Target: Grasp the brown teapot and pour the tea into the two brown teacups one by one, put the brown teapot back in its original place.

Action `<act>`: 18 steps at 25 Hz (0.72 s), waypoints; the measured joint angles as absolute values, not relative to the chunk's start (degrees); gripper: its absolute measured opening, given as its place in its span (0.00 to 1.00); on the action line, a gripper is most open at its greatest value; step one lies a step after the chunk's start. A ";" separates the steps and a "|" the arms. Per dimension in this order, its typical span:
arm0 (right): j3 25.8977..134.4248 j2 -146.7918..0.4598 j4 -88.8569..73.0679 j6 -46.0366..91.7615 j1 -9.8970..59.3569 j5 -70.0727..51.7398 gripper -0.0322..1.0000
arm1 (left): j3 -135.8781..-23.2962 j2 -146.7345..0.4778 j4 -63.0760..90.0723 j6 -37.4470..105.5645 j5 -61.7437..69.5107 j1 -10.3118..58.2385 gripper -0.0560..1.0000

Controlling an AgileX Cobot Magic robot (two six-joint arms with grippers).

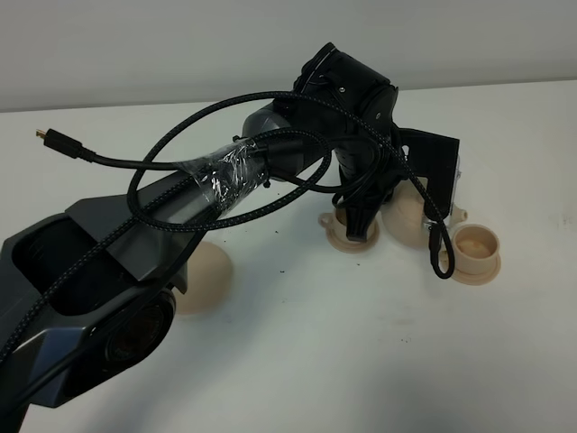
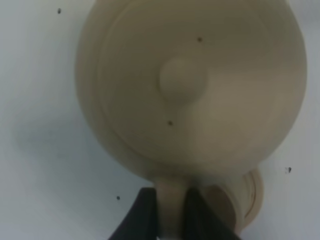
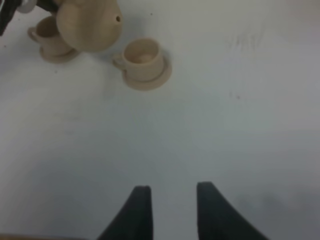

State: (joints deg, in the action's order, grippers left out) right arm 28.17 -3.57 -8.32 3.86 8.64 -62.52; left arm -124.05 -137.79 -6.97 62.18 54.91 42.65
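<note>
Nearest, the right gripper (image 3: 172, 212) hovers over the white table (image 1: 315, 352), its jaws apart and holding nothing; pot and cups are well ahead of it

In the high view the left arm (image 1: 99, 271) reaches in low from the left, with a black cable (image 1: 97, 158) looped over it. Just under its near side sits the saucer (image 1: 206, 275), half hidden by the arm

Further out, the left gripper (image 2: 170, 220) is clamped on the handle (image 2: 169, 200) of the teapot (image 3: 89, 27), one finger on either side. The teapot is held above the table, lid (image 2: 150, 75) on, roughly between the two cups and well apart from the saucer. The handle-side cup (image 1: 343, 236) is partly under the pot. The spout-side cup (image 1: 475, 245) is just beside the spout (image 1: 460, 213), which points its way. Each cup stands on its own small plate (image 1: 478, 273). I cannot tell whether either cup holds tea
</note>
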 joint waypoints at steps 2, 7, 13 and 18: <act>28.17 -3.57 -8.34 3.81 8.64 -62.52 0.26 | -124.06 -137.79 -7.31 62.18 54.67 42.64 0.17; 28.17 -3.57 -8.34 3.73 8.64 -62.52 0.26 | -124.17 -137.79 -7.81 62.18 54.48 42.64 0.17; 28.17 -3.57 -8.39 3.73 8.64 -62.52 0.26 | -124.21 -137.79 -8.93 62.18 53.46 42.67 0.17; 28.17 -3.57 -8.39 3.73 8.64 -62.52 0.26 | -124.21 -137.79 -9.04 62.33 51.19 42.70 0.17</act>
